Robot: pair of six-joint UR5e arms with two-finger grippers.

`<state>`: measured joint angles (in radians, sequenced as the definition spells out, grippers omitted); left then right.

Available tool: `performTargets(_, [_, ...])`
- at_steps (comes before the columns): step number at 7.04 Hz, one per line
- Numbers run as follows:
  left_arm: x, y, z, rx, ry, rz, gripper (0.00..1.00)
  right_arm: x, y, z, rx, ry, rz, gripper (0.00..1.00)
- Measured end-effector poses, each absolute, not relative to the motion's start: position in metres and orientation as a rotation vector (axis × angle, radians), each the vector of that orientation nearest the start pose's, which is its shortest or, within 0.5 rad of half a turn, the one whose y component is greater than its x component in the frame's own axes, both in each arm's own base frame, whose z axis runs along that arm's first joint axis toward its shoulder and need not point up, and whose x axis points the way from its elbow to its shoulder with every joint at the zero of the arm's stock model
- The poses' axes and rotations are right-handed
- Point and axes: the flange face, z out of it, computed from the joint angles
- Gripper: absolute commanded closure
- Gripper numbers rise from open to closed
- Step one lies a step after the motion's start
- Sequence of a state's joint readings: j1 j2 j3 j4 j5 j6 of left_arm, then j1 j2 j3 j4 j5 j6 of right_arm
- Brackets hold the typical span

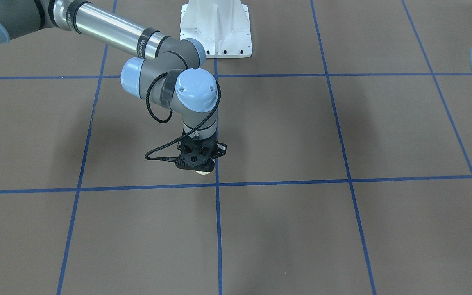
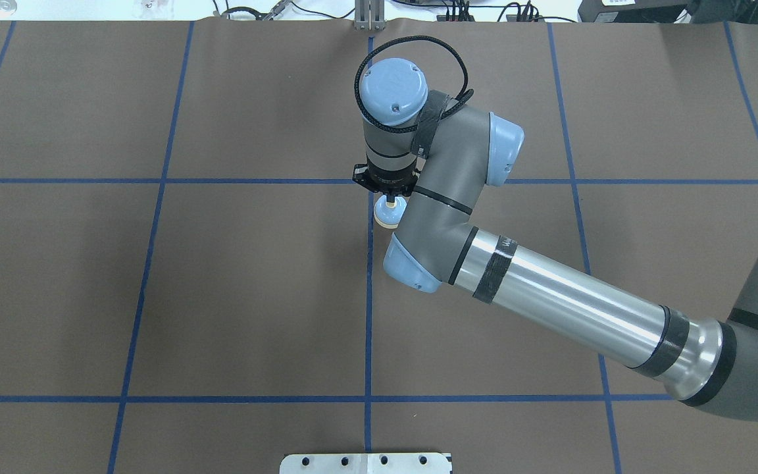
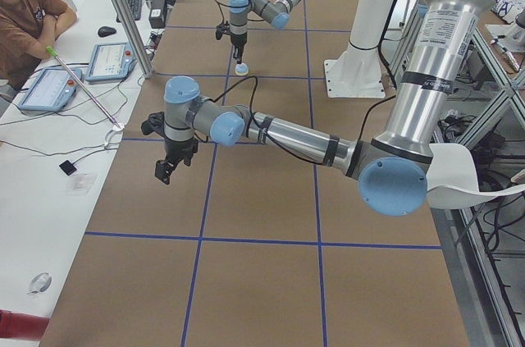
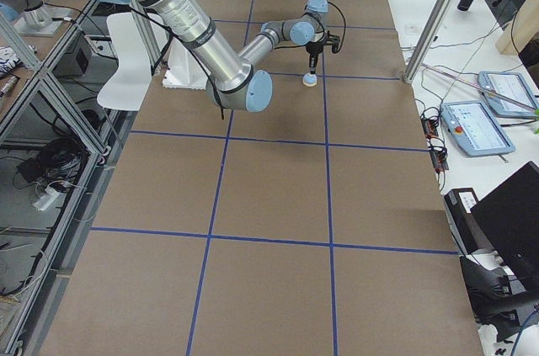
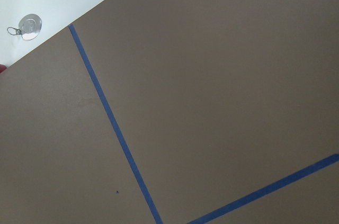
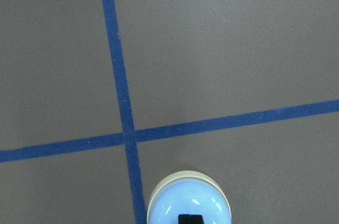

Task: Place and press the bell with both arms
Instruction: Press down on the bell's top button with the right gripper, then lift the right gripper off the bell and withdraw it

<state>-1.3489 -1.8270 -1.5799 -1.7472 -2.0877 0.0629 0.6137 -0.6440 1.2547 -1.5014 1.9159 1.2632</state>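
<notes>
The light-blue bell [image 2: 389, 212] with its cream button stands on the mat under my right gripper [image 2: 390, 199], just right of the centre blue tape line. The gripper's black fingers are shut over the bell. The right wrist view shows the bell's dome [image 6: 189, 203] from above with a black fingertip [image 6: 190, 218] on it, close to a tape crossing. From the front only the bell's cream edge [image 1: 204, 172] peeks out below the gripper [image 1: 198, 163]. My left gripper [image 3: 166, 168] hovers above the mat far to my left, empty and open.
The white pedestal [image 1: 216, 28] stands at the robot's side of the mat. An operator [image 3: 29, 11] sits at a side table with tablets [image 3: 111, 60]. A small round metal object [image 5: 29, 25] lies off the mat's edge. Blue tape lines grid the brown mat.
</notes>
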Motion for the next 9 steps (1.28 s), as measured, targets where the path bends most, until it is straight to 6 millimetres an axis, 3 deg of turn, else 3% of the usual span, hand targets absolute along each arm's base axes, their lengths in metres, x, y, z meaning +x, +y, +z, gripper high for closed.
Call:
performTargets(4, [0.052, -0.617, 0.506, 0.394, 0.544, 0.388, 0.00, -0.598, -0.542, 0.203, 0.003, -0.761, 0.168, 1.00])
performTargets(5, [0.052, -0.617, 0.505, 0.395, 0.544, 0.388, 0.00, -0.590, -0.545, 0.190, 0.007, -0.783, 0.170, 0.20])
performTargets(6, [0.052, -0.617, 0.505, 0.395, 0.544, 0.388, 0.00, -0.581, -0.546, 0.180, 0.005, -0.805, 0.171, 0.01])
performTargets(8, [0.049, -0.617, 0.506, 0.397, 0.546, 0.392, 0.00, -0.549, -0.544, 0.168, 0.004, -0.815, 0.178, 0.01])
performTargets(9, [0.040, -0.613, 0.511, 0.398, 0.540, 0.401, 0.00, -0.516, -0.539, 0.176, 0.011, -0.792, 0.165, 0.01])
